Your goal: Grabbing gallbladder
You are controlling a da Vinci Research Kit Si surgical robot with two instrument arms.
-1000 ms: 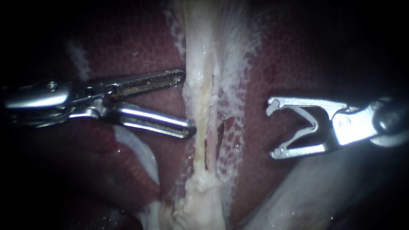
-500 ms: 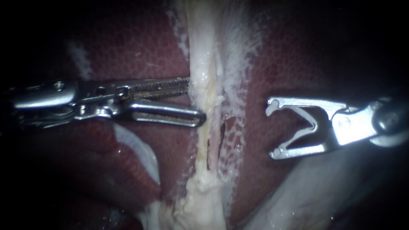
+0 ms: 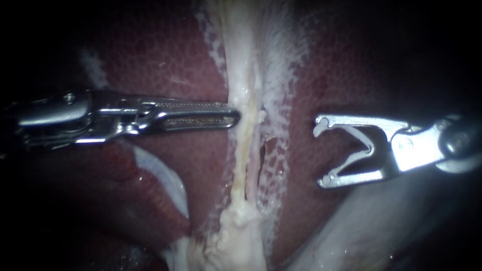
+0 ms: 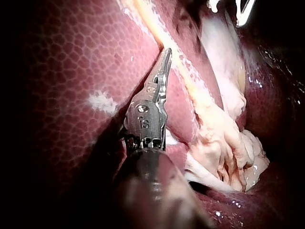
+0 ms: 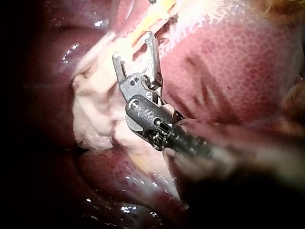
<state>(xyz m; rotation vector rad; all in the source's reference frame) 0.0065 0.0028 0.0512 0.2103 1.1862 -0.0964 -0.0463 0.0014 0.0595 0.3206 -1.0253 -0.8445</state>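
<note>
Left instrument (image 3: 236, 116) comes in from the left edge and reaches centre frame. Its jaws are pressed nearly flat together and look to be nipping the left edge of the gallbladder (image 3: 241, 65). That's the pale strip running top to bottom down the middle, swelling into a lumpy mass at bottom centre, with dark red liver (image 3: 165, 60) on either side.

The left wrist view agrees: the closed tips of the left instrument (image 4: 167, 55) sit right against the yellowish strip, though how deep the bite goes is hard to say. Over at the right of the frame, the right instrument (image 3: 321, 152) hangs with its jaws spread wide, holding an open clip and clear of the strip, above liver.

I'd call this the grab itself, with the grip on. The next move calls for a gentle test pull toward the left, watching that the strip follows. The bite looks thin and could slip, and then it means reopening and reaching in deeper.
</note>
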